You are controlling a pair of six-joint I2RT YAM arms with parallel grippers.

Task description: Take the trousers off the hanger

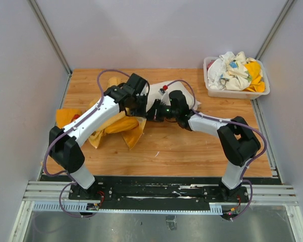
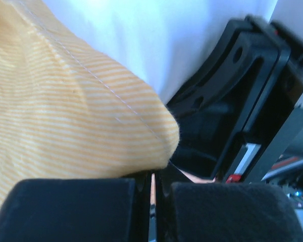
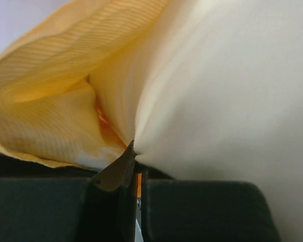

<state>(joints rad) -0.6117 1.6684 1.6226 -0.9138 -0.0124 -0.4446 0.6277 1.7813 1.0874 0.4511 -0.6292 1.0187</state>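
The yellow striped trousers (image 1: 118, 125) lie crumpled at the left middle of the table, with pale cream cloth (image 1: 159, 96) joining them at the centre. The hanger is hidden. My left gripper (image 1: 140, 109) is shut at the trousers' right edge, with yellow fabric (image 2: 65, 101) bunched over its fingers. My right gripper (image 1: 155, 113) faces it, almost touching, and is shut on a pinch where the cream cloth (image 3: 222, 91) and the yellow cloth (image 3: 45, 121) meet.
A white bin (image 1: 236, 91) piled with mixed clothes stands at the back right corner. Grey walls close in the wooden table (image 1: 192, 151) on three sides. The black right gripper body (image 2: 242, 101) fills the right side of the left wrist view.
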